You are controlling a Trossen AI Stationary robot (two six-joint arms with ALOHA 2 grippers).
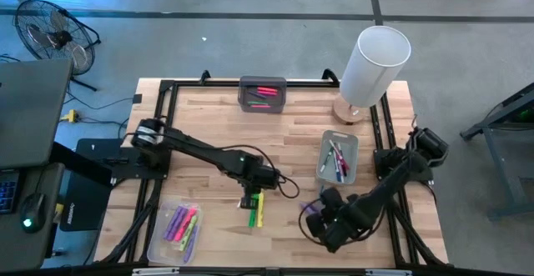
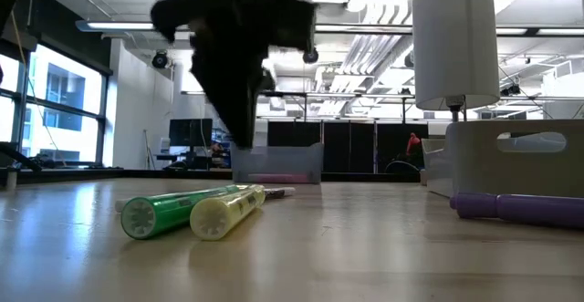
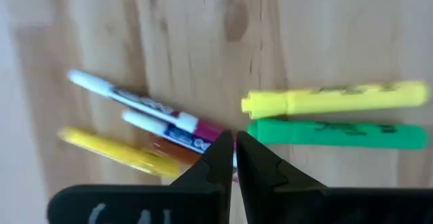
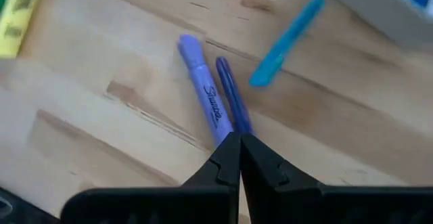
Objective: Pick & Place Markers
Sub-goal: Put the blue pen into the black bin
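Markers lie nearest you at the table's front: a green marker point(image 1: 252, 217) and a yellow marker point(image 1: 259, 210) side by side, touching, long axes running front to back in the high view; in the low view their butt ends face the camera. Just past them, in the left wrist view, you see two white-barrelled pens point(image 3: 152, 116) and a yellow pen point(image 3: 111, 151) lying slantwise, close together. Your left gripper point(image 3: 234, 149) hangs directly over this cluster, fingers pinched almost together, arm stretched from the left rail toward mid-table. At front left a clear tray point(image 1: 158, 244) holds pink, purple and yellow markers. Your right gripper point(image 4: 239, 149), fully closed and empty, points down at a purple marker point(image 4: 206, 95) and a darker blue pen point(image 4: 233, 99) lying parallel, with a light blue pen point(image 4: 284, 42) angled just beyond; the right arm folds low along the right rail. Farther back, a grey tray point(image 1: 351, 143) holds mixed pens; at the far edge a dark tray point(image 1: 263, 82) holds pink ones; a white lamp point(image 1: 373, 63) stands at far right.
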